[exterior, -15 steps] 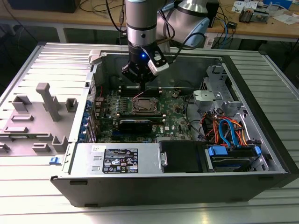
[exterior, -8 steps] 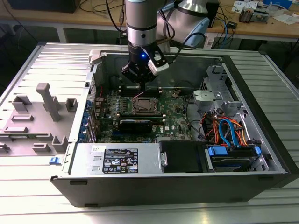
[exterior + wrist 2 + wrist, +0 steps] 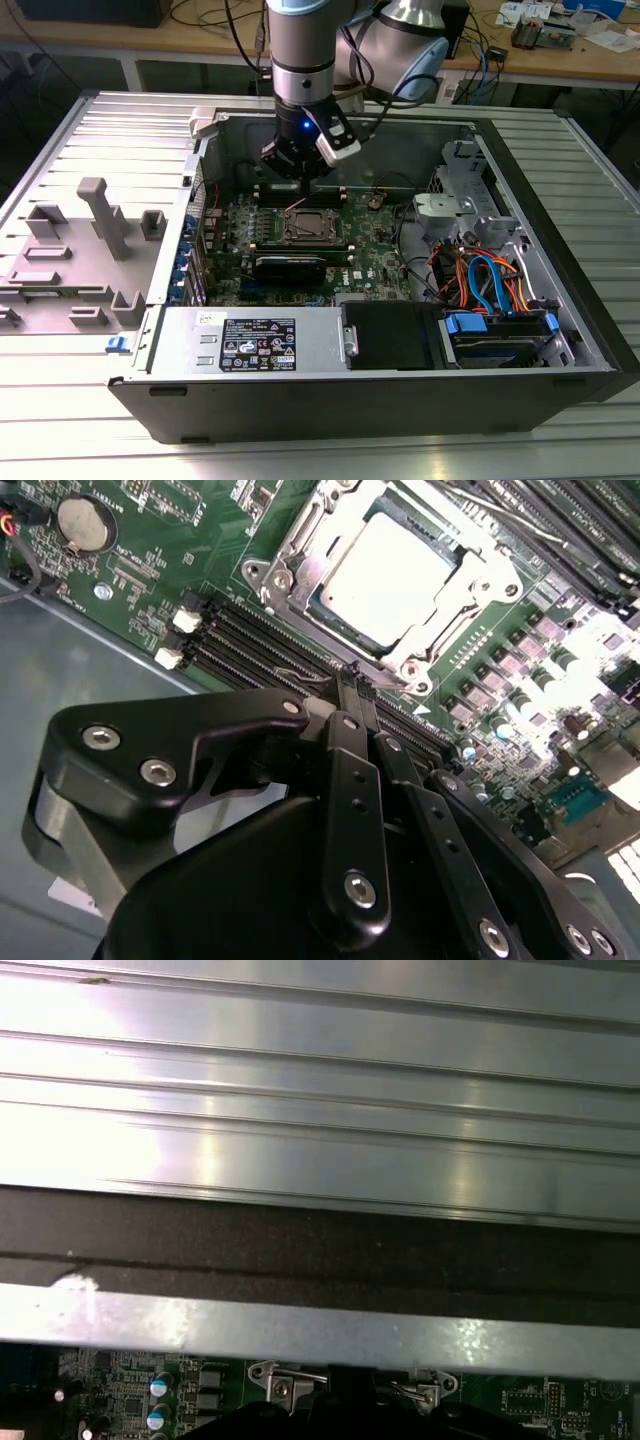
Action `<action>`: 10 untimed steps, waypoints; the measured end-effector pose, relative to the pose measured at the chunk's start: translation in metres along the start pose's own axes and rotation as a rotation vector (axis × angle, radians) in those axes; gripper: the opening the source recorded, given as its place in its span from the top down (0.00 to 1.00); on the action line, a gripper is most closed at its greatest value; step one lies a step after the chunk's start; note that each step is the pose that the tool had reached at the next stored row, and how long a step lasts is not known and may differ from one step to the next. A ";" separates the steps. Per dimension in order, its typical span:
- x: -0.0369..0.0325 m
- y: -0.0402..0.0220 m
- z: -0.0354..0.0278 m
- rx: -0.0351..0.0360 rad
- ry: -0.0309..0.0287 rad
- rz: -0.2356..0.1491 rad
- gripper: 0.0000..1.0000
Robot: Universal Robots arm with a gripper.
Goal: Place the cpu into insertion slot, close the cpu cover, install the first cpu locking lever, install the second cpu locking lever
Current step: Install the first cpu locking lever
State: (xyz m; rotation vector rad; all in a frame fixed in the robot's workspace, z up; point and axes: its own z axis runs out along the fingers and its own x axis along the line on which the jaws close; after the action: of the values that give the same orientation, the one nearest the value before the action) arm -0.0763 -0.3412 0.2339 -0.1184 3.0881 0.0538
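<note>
Matte black hand (image 3: 358,685), pinched narrow, sits just beside the silvery square cpu cover (image 3: 292,562) framing the cpu (image 3: 395,565).

Cpu (image 3: 395,565): smooth, bright metal top.
Cover (image 3: 290,545): silvery metal frame, glossy.
Gripper (image 3: 357,685): matt black, with shiny screw heads.
Board (image 3: 180,570): glossy green.
Table (image 3: 320,1110): ribbed metal, satin sheen.
Case (image 3: 350,410): dark matt wall.
Holders (image 3: 105,215), by the table's edge: matt grey plastic.

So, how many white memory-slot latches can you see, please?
2: one white latch and another beside it, at the memory slot ends near the coin cell battery; the gripper may hide more.
</note>
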 end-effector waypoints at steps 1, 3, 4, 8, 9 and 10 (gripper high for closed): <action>-0.0003 0.0000 0.0004 -0.0001 0.0000 0.000 0.89; -0.0015 -0.0001 0.0015 -0.0002 0.0000 0.000 0.89; -0.0023 -0.0002 0.0020 -0.0002 0.0000 0.000 0.89; -0.0065 -0.0002 0.0045 -0.0007 -0.0002 0.000 0.89; -0.0070 -0.0002 0.0051 -0.0009 -0.0002 0.000 0.89; -0.0077 -0.0002 0.0058 -0.0013 -0.0002 0.000 0.89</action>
State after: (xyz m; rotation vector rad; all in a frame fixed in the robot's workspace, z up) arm -0.0683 -0.3406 0.2285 -0.1182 3.0880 0.0557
